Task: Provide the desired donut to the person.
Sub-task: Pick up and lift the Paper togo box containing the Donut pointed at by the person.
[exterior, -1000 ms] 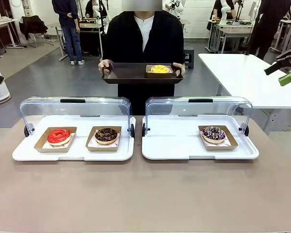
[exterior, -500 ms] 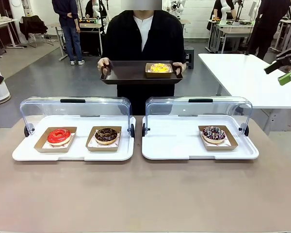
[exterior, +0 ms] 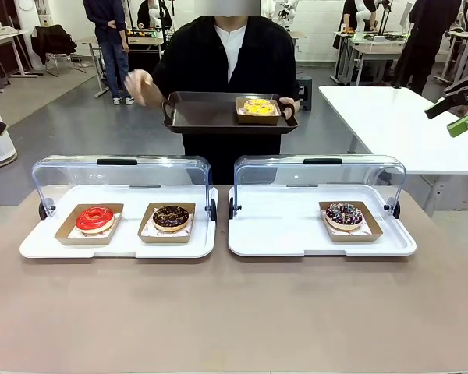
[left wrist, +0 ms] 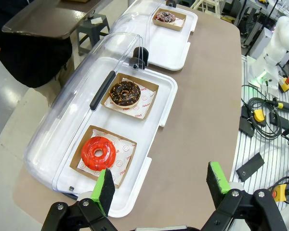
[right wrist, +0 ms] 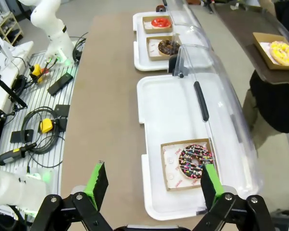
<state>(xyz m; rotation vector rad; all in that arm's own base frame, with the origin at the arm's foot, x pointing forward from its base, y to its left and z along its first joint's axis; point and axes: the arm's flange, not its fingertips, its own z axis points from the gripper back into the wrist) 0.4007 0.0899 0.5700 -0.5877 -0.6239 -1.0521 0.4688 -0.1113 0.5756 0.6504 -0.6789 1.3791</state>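
**A:** While your arms hang above the table (exterior: 234,319), which step are you on?

**B:** The very first one: finding out which donut is wanted. The person (exterior: 210,54) stands at the far side, and nothing is picked yet.

**A:** What's on offer?

**B:** The left white tray (exterior: 117,246) holds the red donut (exterior: 95,218) and, beside it, the chocolate donut (exterior: 171,216). The right white tray (exterior: 281,226) holds the sprinkled donut (exterior: 344,213). Both clear covers (exterior: 121,175) are swung back, so each donut looks reachable from above.

**A:** And the person?

**B:** One hand carries a dark tray (exterior: 203,111) with a yellow donut (exterior: 258,107) boxed on it. The other hand (exterior: 138,84) is raised off the tray and blurred. You can't tell where it points.

**A:** My grippers?

**B:** The left gripper (left wrist: 160,180) and the right gripper (right wrist: 154,175) both have their jaws spread wide and hold nothing.

**A:** Next?

**B:** Probably wait for a clear sign. Then use the arm nearer that donut, take it by its paper box, and set it on the dark tray.
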